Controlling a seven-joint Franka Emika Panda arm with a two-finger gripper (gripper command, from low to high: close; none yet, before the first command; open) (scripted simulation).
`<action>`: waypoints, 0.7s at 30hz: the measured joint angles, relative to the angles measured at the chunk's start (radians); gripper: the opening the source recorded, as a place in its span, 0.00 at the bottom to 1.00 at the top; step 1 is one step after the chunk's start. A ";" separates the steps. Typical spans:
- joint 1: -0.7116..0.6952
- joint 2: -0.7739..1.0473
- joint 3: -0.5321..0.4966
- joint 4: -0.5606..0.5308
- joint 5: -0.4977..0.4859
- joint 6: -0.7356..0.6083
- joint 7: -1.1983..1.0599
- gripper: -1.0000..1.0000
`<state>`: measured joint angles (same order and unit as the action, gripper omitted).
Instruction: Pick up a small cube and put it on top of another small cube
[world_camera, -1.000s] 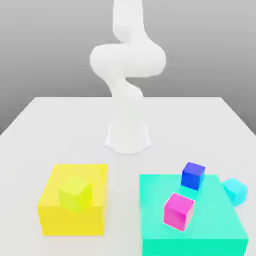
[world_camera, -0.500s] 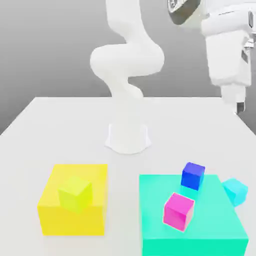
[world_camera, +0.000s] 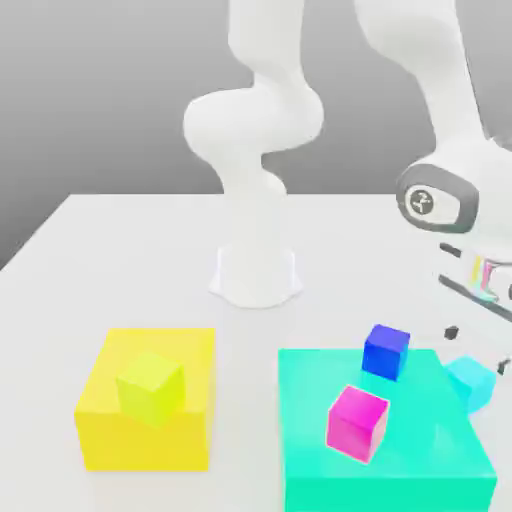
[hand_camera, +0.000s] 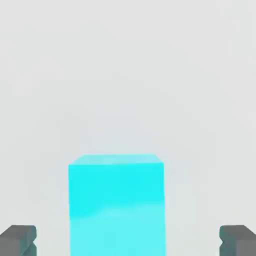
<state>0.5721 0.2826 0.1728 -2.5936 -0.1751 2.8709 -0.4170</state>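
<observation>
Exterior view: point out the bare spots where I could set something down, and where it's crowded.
Bare tabletop lies between the arm's base and the teal block, and between the yellow block and the teal one. Crowded: the exterior view's right, where the open gripper hovers over the cyan cube, near the blue cube.

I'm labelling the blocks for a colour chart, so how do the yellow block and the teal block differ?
The yellow block stands toward the exterior view's left, the teal block toward its right. The teal block looks the larger of the two. One yellow-green cube sits on the yellow block, while the teal block bears a blue cube and a magenta cube. Both are flat-topped and box-shaped.
</observation>
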 joint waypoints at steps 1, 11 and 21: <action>0.018 0.036 -0.022 0.007 -0.019 0.029 0.013 0.50; 0.005 0.014 -0.006 0.002 -0.009 0.009 0.005 0.00; -0.104 -0.336 -0.012 -0.042 0.072 -0.276 0.121 0.00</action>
<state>0.4682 -0.0532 0.1609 -2.6360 -0.1029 2.5950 -0.2958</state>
